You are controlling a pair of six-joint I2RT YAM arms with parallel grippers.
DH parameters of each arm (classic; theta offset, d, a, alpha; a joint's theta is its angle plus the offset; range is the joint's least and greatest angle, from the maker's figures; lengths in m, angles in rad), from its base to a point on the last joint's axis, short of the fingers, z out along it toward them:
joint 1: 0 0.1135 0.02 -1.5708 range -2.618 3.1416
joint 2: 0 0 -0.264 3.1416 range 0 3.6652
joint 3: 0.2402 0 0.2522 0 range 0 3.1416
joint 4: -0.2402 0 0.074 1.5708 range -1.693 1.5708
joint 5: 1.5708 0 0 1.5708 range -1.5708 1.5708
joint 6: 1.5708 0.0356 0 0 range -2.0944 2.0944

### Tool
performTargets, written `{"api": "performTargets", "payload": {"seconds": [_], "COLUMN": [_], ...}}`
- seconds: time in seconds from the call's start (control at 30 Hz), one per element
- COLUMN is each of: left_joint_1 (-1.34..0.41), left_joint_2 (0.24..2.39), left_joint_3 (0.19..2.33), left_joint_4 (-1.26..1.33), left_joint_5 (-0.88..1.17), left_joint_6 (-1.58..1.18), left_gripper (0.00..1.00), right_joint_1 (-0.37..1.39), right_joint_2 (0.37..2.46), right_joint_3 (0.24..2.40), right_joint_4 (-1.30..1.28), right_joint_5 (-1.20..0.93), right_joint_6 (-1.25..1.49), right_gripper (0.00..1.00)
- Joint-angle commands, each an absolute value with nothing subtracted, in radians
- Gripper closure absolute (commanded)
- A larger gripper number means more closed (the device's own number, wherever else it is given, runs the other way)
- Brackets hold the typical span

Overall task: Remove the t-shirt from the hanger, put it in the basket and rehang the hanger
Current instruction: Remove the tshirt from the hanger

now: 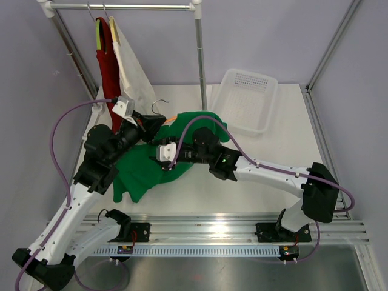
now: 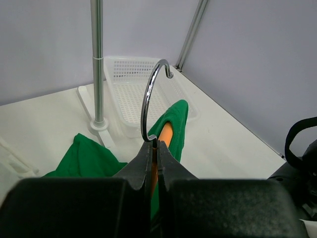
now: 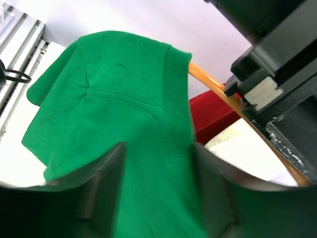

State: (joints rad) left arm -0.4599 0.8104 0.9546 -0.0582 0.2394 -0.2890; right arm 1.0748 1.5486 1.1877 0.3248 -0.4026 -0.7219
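Top external view showed the green cotton t-shirt spread across the middle of the white bench. Its lower part lay crumpled toward the near left. Its upper part was draped over the orange hanger with a metal hook, which was held up off the bench.

The left gripper was pressed together on the base of that hook, the steel curve rising just above its tips. The right gripper sat at the shirt's collar and shoulder seam. Its fingers flanked a fold of the green cloth with some gap between them, and I cannot tell whether they actually pinched it.

The white perforated plastic basket stood at the far right of the bench, just beyond the shirt's upper edge. Only its own holed floor showed inside, and the shirt lay outside it.

The left arm rose from its base and bent in toward the centre. The right arm stretched low across the bench from the right, so the two wrists met over the shirt.

Behind, a red garment and a cream garment hung from the metal clothes rail.
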Motion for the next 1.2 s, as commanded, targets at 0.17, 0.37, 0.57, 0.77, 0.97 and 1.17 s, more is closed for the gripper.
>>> {"api": "performTargets", "payload": {"seconds": [0.17, 0.37, 0.57, 0.77, 0.97, 1.17], "left_joint_1": [-0.465, -0.465, -0.465, -0.465, -0.465, -0.465], "left_joint_2": [0.782, 0.775, 0.788, 0.807, 0.811, 0.831], "left_joint_3": [0.983, 0.974, 0.974, 0.966, 0.947, 0.994], "left_joint_4": [0.066, 0.103, 0.126, 0.15, 0.221, 0.255], "left_joint_5": [0.255, 0.253, 0.281, 0.287, 0.302, 0.327], "left_joint_6": [-0.314, -0.293, -0.275, -0.259, -0.242, -0.239], "left_gripper": [1.0, 1.0, 1.0, 1.0, 1.0, 1.0], "right_joint_1": [1.085, 1.085, 1.083, 1.078, 1.028, 0.907], "right_joint_2": [1.566, 1.516, 1.457, 1.404, 1.35, 1.364], "right_joint_3": [1.255, 1.233, 1.201, 1.198, 1.196, 1.287], "right_joint_4": [0.413, 0.434, 0.452, 0.451, 0.44, 0.327], "right_joint_5": [-0.331, -0.244, -0.106, -0.005, 0.072, 0.108], "right_joint_6": [-0.661, -0.6, -0.545, -0.485, -0.407, -0.301], "right_gripper": [1.0, 1.0, 0.99, 1.0, 1.0, 1.0]}}
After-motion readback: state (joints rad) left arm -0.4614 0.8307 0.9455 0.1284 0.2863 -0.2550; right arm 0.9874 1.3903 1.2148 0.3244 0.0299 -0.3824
